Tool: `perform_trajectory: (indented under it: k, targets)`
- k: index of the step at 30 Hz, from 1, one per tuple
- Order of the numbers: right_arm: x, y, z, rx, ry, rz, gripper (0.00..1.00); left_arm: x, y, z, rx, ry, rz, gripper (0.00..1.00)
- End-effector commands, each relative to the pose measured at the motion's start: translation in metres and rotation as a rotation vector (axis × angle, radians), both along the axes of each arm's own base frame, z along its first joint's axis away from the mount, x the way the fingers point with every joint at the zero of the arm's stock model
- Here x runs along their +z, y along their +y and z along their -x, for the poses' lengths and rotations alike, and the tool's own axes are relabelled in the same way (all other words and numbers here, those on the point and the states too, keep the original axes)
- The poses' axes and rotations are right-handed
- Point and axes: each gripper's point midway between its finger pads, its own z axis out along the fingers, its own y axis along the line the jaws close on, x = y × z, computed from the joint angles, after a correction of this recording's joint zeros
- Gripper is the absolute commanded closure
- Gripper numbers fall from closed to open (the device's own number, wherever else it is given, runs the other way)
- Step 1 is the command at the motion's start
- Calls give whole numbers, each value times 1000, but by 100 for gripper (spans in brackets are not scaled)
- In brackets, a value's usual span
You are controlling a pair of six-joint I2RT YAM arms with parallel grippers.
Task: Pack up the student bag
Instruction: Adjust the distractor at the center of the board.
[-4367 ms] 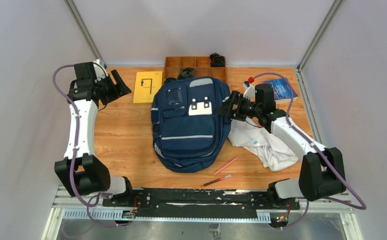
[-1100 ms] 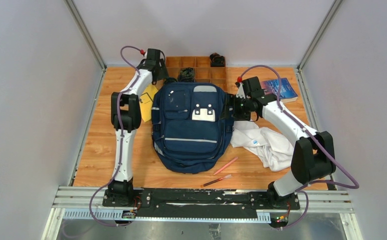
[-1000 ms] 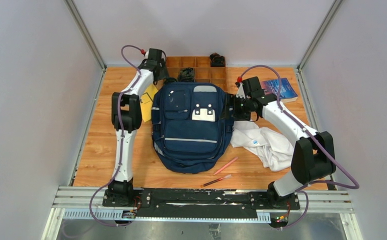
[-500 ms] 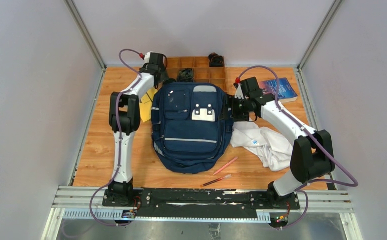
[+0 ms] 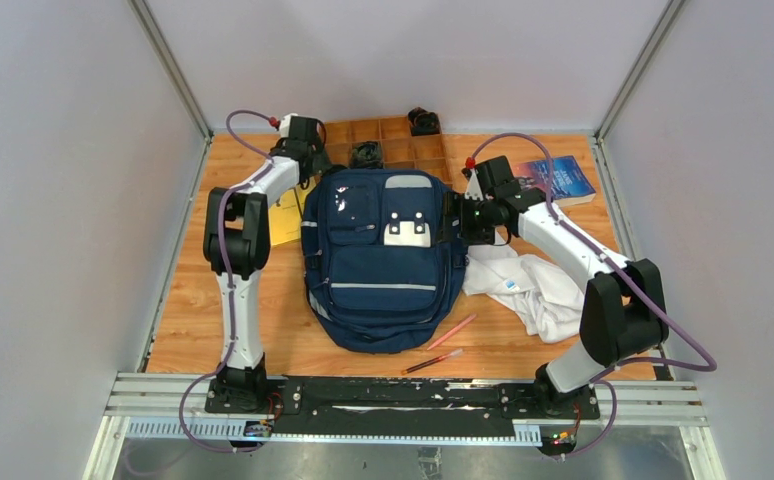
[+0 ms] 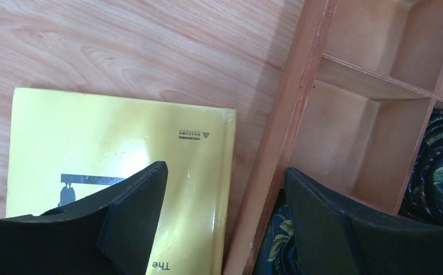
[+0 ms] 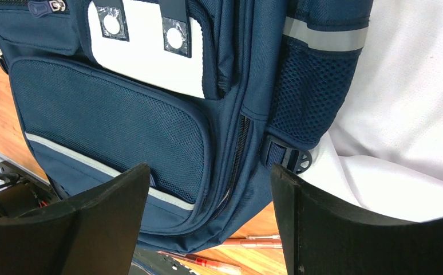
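Note:
The student bag (image 5: 383,260), navy with grey stripes and a white front patch, lies flat mid-table. My left gripper (image 5: 316,163) hovers open at the bag's back left corner. In the left wrist view its fingers (image 6: 133,212) straddle the edge of a yellow book (image 6: 122,149) and a wooden tray's wall (image 6: 282,143), gripping nothing. My right gripper (image 5: 459,216) is open at the bag's right side. In the right wrist view the right gripper (image 7: 210,200) spans the bag's (image 7: 122,120) side zipper without touching it.
A white garment (image 5: 528,285) lies right of the bag, touching it. A blue book (image 5: 561,180) sits back right. Two pens (image 5: 451,332) lie near the bag's front. The wooden tray (image 5: 388,130) at the back holds rolled dark fabric (image 6: 436,166).
My left wrist has swung far right and down to the bag's back left corner. The bag now lies slightly nearer and straighter. The right gripper has barely moved. Both stayed open.

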Motion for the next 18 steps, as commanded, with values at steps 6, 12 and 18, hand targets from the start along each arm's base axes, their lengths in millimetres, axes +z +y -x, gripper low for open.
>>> perform_trajectory:
  k: [6,12,18]
  targets:
    - [4,3,11,21,3,10,20,48,-14,2,-121,-137,41,17]
    - [6,7,12,32,-3,10,20,82,-23,-3,-174,-235,73,16]
    - [6,10,15,37,-2,13,20,72,-3,11,-94,-164,23,17]
